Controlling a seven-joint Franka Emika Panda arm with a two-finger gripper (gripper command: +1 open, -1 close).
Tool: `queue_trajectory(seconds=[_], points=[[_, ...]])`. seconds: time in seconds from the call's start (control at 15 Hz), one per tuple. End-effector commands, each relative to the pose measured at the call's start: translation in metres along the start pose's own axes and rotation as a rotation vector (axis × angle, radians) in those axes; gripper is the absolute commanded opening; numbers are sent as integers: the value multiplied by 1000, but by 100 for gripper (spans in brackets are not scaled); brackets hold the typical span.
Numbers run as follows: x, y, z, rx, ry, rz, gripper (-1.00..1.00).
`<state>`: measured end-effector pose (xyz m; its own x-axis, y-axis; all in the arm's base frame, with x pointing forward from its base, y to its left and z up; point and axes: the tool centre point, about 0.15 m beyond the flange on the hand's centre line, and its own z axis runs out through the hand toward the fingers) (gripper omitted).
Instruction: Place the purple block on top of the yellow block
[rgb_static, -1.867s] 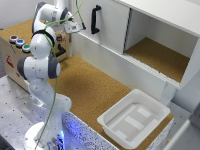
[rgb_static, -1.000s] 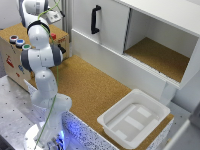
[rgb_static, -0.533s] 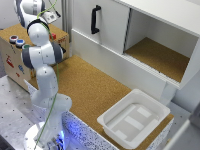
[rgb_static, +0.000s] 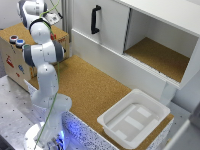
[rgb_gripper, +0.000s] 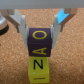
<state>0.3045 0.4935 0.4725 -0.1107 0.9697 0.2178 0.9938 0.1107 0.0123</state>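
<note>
Wrist view shows the gripper (rgb_gripper: 39, 34) clamped on the purple block (rgb_gripper: 40, 42), a finger (rgb_gripper: 20, 24) pressed against each side of it. That block, marked with yellow letters, sits directly above the yellow block (rgb_gripper: 39, 69), which rests on the cork surface (rgb_gripper: 70, 62); whether the two blocks touch I cannot tell. From the exterior view, the Panda arm (rgb_static: 44, 52) reaches toward the wooden box (rgb_static: 12, 55) at the exterior view's left, well apart from the white tray (rgb_static: 134, 119) and the open cabinet (rgb_static: 155, 45).

A white cabinet (rgb_static: 150, 40) with a black handle (rgb_static: 94, 19) backs the cork-topped table (rgb_static: 95, 92).
</note>
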Motion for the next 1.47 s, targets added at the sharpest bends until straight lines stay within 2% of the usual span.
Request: queue_trajectory(seconds=[0.0, 0.53, 1.0, 1.4], points=[[-8, 14, 3, 23, -26, 30, -100], [-31, 2, -2, 49, -21, 46, -100], [-31, -18, -4, 73, 6, 53, -100], [-26, -16, 8, 68, 16, 60, -100]])
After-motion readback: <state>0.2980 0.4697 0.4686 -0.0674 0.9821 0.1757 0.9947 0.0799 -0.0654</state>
